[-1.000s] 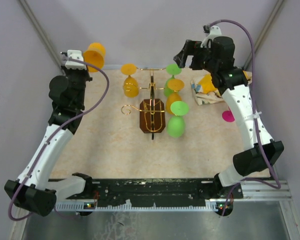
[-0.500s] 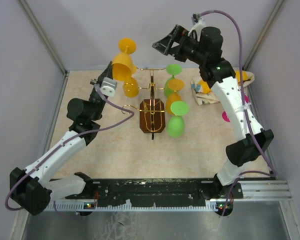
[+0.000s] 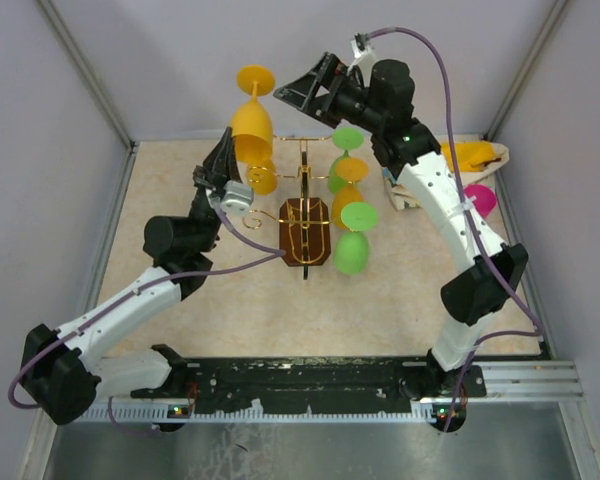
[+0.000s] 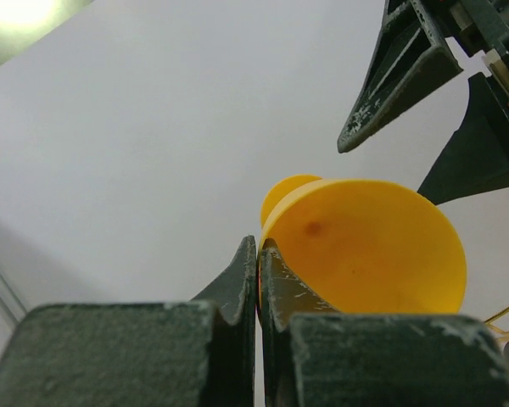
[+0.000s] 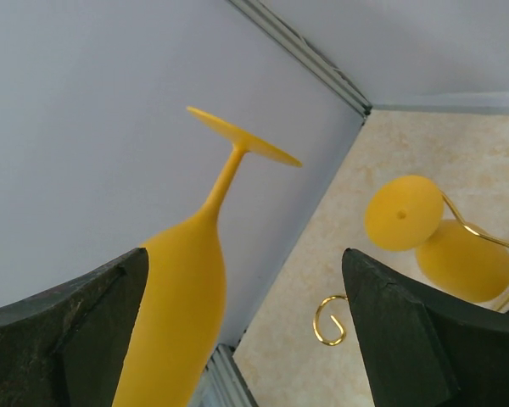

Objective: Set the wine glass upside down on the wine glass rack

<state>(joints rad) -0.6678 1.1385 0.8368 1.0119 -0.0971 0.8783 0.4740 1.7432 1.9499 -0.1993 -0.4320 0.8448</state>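
**Glasses, six in all.**
- Yellow-orange, three:
  - the wine glass (image 3: 251,125), held by the left gripper (image 3: 230,150)
  - one hung at the far left (image 3: 263,180) of the wine glass rack (image 3: 305,232)
  - one hung on the rack's right side (image 3: 347,200)

- Green, two, both hung on the rack's right side: one at the far end (image 3: 346,140), one at the near end (image 3: 352,253).
- Pink, one (image 3: 481,198), right of the rack and near a patterned cloth.

**Rack, one.** Gold wire on a dark brown base, standing mid-table. The four hung glasses sit foot up, bowl down. A curled loop arm (image 3: 250,218) sticks out at the rack's near left.

**Wine glass.** It is upside down with the foot uppermost, raised in the air at the rack's far-left side. From overhead it overlaps the left hung glass. The right wrist view shows it apart from the wire.

**Arms, two.** The left gripper's fingers (image 4: 237,280) are pressed nearly together, pinching the bowl's rim between them. The right gripper (image 3: 295,88) has its fingers spread wide and holds nothing. It hangs in the air beside the glass's foot, beyond the rack's far end.

**Surface.** Beige mottled tabletop (image 3: 410,300), with a black rail (image 3: 310,375) along the edge nearest the arm bases.

**Room.** Pale grey-lilac walls (image 3: 160,50) on three sides, with a slanting metal strut (image 3: 85,72) in each far corner.
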